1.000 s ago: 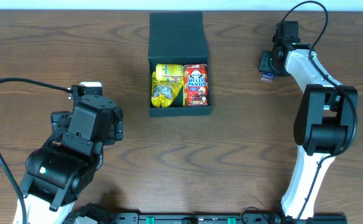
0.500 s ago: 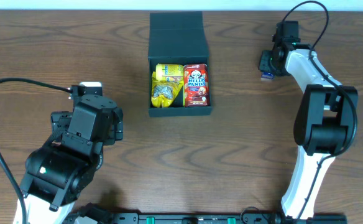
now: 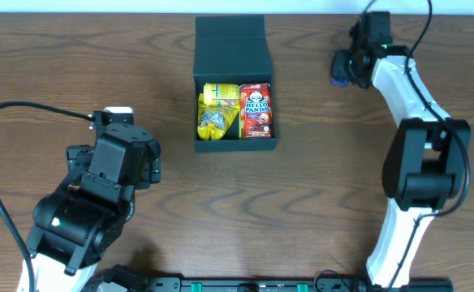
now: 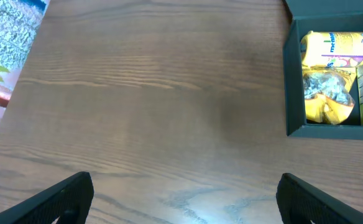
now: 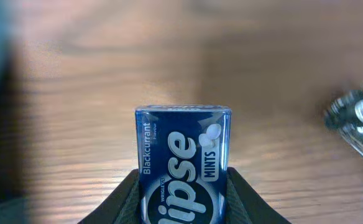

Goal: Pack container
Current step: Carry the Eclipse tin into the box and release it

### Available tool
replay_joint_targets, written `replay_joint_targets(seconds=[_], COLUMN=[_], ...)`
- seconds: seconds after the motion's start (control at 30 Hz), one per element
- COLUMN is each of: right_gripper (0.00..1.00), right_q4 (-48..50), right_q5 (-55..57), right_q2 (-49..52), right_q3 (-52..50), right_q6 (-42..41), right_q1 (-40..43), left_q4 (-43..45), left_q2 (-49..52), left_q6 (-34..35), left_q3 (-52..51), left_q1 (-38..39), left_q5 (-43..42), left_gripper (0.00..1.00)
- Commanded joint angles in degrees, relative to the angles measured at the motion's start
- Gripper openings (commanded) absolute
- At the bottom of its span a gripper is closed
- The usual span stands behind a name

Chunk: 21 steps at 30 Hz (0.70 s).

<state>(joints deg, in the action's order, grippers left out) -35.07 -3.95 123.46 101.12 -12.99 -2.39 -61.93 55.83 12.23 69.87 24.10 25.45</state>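
Clamping mint tin (image 5: 183,149), right hand (image 5: 183,190) half-cropped

Box (image 3: 231,49) stood mid-tabletop (image 3: 302,203).
Inside, a snack bag (image 3: 215,113) lay left of a biscuit packet (image 3: 256,110); right of the box, the right tool (image 3: 342,69) held a mint tin (image 5: 183,165).
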Motion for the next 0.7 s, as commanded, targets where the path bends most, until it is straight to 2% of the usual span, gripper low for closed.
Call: replay_joint_targets(seconds=[0.0,0.17,0.5,0.67], right_gripper=[0.18,0.17,0.17,0.17], right_q4=[0.15,-1.11,-9.53,-11.32], right_q5=[-1.03,-1.05,-0.35,0.00], right_q2=[-5.95,-7.76,-7.28,-6.01], right_q3=[2.05,2.05,1.97,1.84], right_q6=[-0.26,-0.39,-4.13,-10.03], right_q1=[-4.76,-11.98,-26.49,-30.34], left_q4=[-0.24,-0.24,-0.24,-0.24], left_q2=[-0.09,-0.07,-0.07,-0.07], left_q6=[0.66,0.66,0.66,0.66], left_q3=[0.37,0.37,0.37,0.37], left_q1=[-0.09,-0.09,-0.09,-0.09], left_q5=[-0.02,0.00,0.00,0.00], left_gripper=[0.95,0.95,0.95,0.95])
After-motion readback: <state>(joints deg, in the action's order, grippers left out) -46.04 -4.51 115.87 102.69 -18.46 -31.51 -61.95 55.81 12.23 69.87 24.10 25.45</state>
